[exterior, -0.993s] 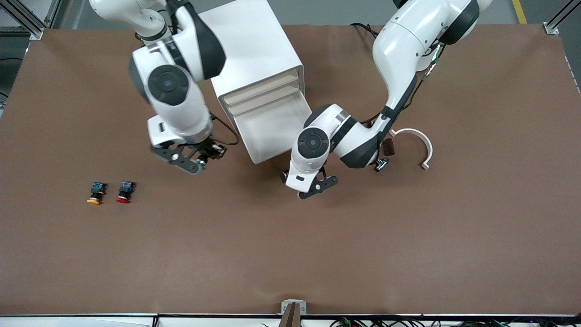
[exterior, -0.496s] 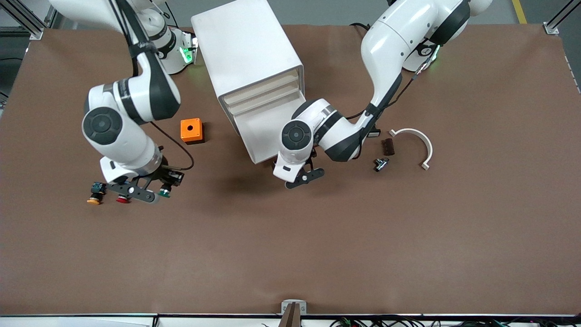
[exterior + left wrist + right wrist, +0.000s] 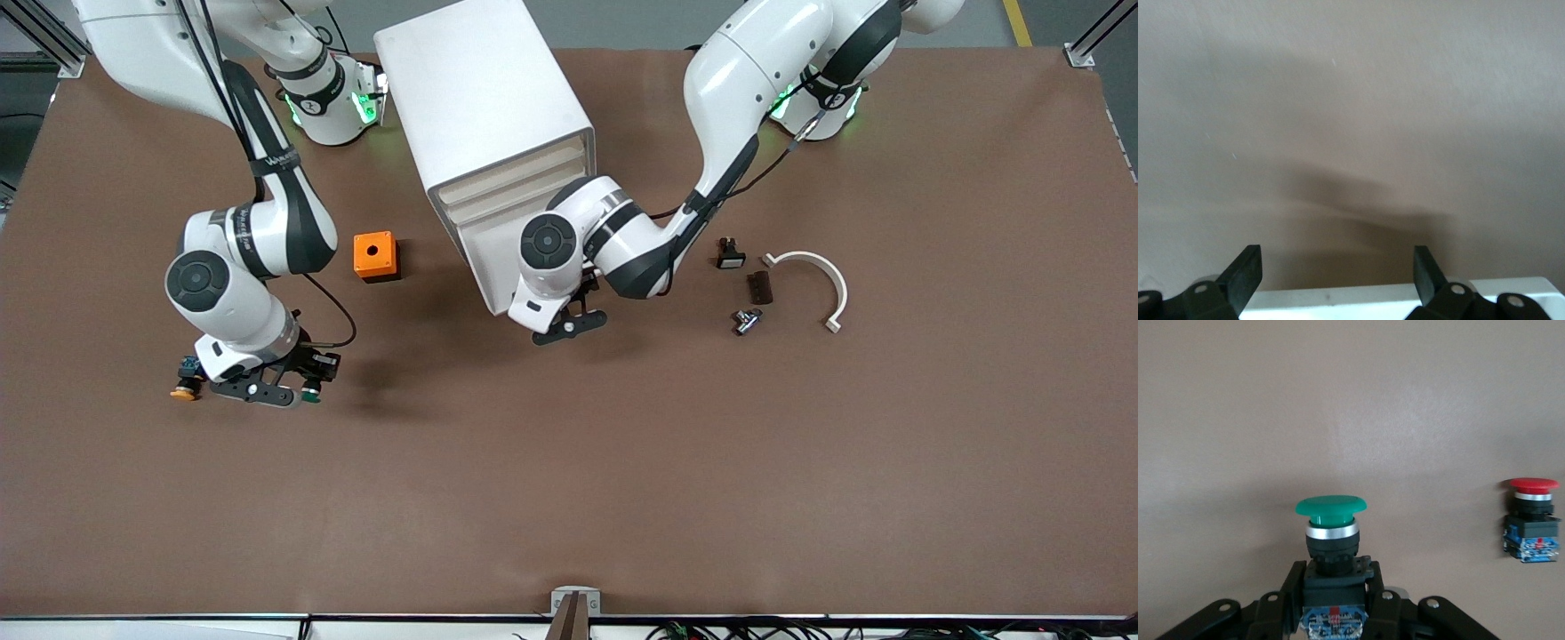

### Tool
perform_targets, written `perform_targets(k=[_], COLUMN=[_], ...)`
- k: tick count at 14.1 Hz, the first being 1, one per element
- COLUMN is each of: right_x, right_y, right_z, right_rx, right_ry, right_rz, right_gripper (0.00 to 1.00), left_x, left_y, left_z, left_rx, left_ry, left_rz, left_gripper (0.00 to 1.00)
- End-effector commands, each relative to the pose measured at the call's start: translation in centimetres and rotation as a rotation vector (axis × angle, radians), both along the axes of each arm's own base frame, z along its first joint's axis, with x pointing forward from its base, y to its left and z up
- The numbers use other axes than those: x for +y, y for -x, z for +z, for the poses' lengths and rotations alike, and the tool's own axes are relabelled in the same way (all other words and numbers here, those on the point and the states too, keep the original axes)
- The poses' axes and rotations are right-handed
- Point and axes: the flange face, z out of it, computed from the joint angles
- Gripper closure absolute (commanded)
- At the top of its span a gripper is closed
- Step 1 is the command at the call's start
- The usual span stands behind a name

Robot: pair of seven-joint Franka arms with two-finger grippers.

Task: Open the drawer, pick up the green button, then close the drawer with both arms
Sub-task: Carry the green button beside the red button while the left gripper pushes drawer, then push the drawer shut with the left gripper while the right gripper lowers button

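The white cabinet [image 3: 484,98] stands at the robots' edge of the table. Its lowest drawer [image 3: 487,267] is pulled out. My left gripper [image 3: 571,326] is open at the drawer's front edge. In the left wrist view the white edge [image 3: 1338,297] lies between its spread fingers [image 3: 1245,273]. My right gripper [image 3: 298,391] is shut on the green-capped button [image 3: 311,396] and holds it low over the table toward the right arm's end. In the right wrist view the green cap [image 3: 1331,508] points away from the gripper [image 3: 1335,587], whose fingers clamp the black body.
A red-capped button [image 3: 1531,520] lies beside the held one, hidden under the gripper in the front view. A yellow-orange-capped button [image 3: 184,389] lies just past it. An orange box [image 3: 374,256] sits beside the cabinet. A white curved piece [image 3: 837,276] and small dark parts [image 3: 758,286] lie toward the left arm's end.
My right gripper has carried the green button from beside the cabinet to next to the red and yellow-orange buttons and lowered it. My left gripper has moved to the drawer's front edge.
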Motion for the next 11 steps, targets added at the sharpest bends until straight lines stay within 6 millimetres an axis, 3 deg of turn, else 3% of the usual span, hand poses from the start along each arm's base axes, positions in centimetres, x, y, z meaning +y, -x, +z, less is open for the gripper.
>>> perform_targets(k=[1, 3, 7, 11], right_x=[-2.2, -4.7, -7.7, -7.8], right_y=[-0.5, -0.7, -0.5, 1.1], right_z=[-3.0, -4.1, -5.0, -6.7], right_rx=[-0.004, 0.002, 0.023, 0.056], right_ry=[-0.010, -0.006, -0.005, -0.008], right_rz=[0.028, 0.061, 0.080, 0.078], right_gripper=[1.00, 1.00, 1.00, 1.00], left_x=[-1.4, -2.3, -4.1, -5.0], left_y=[1.8, 3.6, 7.0, 8.4], left_z=[0.0, -0.7, -1.5, -1.2], left_rx=[0.054, 0.097, 0.156, 0.214], left_ry=[0.042, 0.048, 0.058, 0.091], left_rz=[0.012, 0.011, -0.003, 0.022], left_gripper=[0.00, 0.00, 0.00, 0.00])
